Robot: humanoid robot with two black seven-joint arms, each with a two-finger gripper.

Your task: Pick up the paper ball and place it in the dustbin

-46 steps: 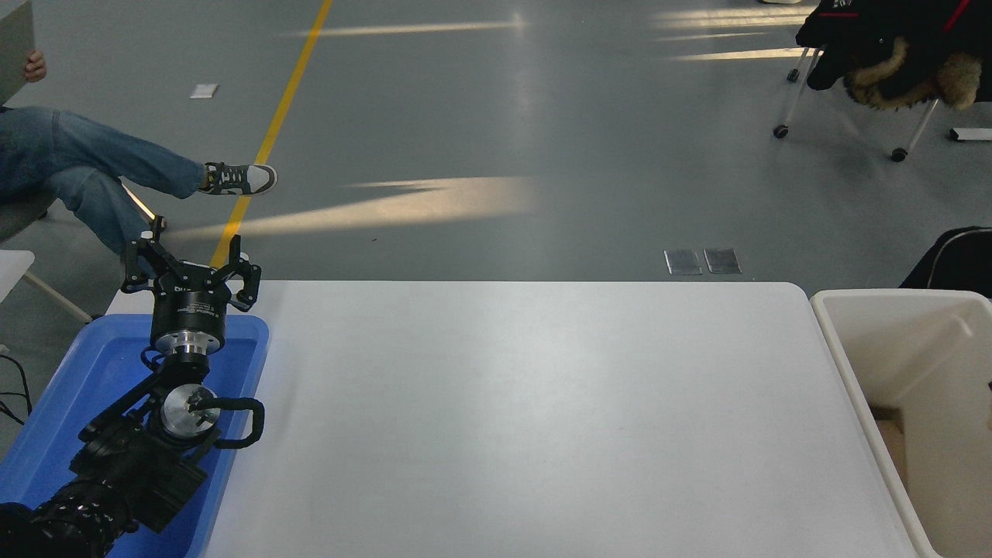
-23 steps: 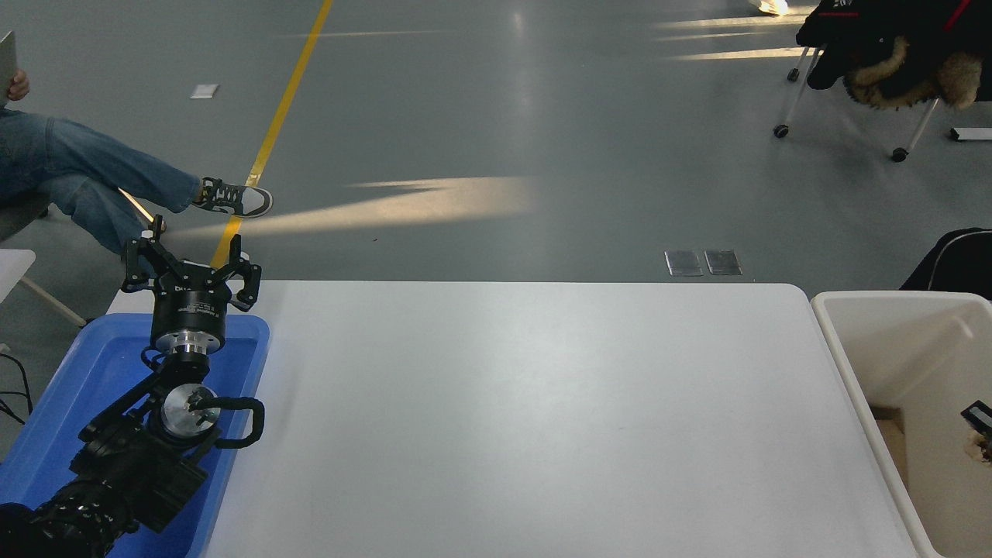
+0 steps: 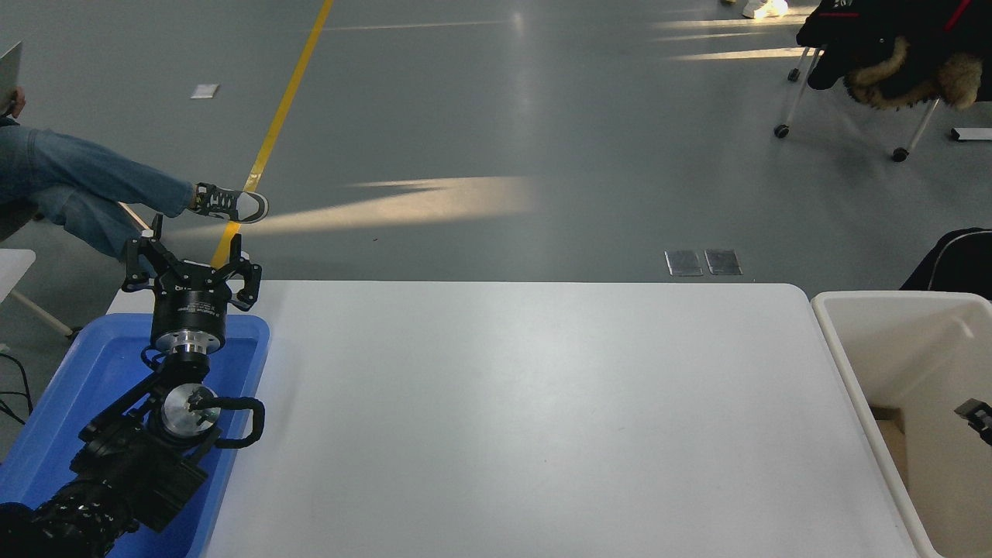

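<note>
Right gripper peeks in over the dustbin

Only a small black tip of the right gripper (image 3: 978, 418) shows at the right edge, over the inside of the cream dustbin (image 3: 852, 364); you cannot tell if it is spread or closed. No paper ball can be seen. The left gripper (image 3: 190, 271) sits parked over the blue tray (image 3: 46, 434) on the white table (image 3: 542, 418), its fingers spread wide. Some tiny white print on it is too small to read.
</note>
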